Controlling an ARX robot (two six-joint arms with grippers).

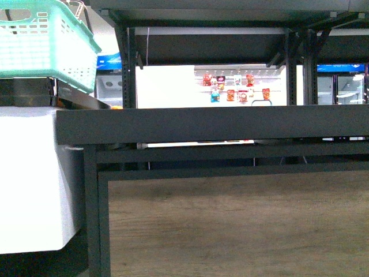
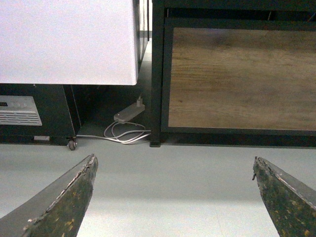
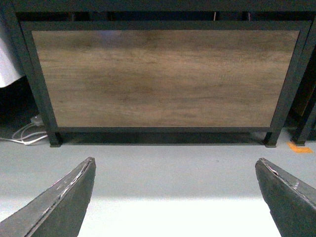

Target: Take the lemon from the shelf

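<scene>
The black metal shelf (image 1: 213,124) fills the front view, its thick dark deck at mid height and a wood panel (image 1: 236,225) below. No lemon shows in any view. A tiny orange speck (image 1: 117,107) sits at the deck's far left edge. My left gripper (image 2: 175,170) is open above the grey floor, facing the shelf's lower wood panel (image 2: 237,79). My right gripper (image 3: 175,170) is also open, pointed at the same panel (image 3: 163,79). Neither arm shows in the front view.
A teal plastic basket (image 1: 43,43) sits at upper left on a white cabinet (image 1: 31,179). White cable and a plug (image 2: 126,126) lie on the floor by the shelf leg (image 2: 157,74). An orange floor mark (image 3: 300,147) is near the right leg.
</scene>
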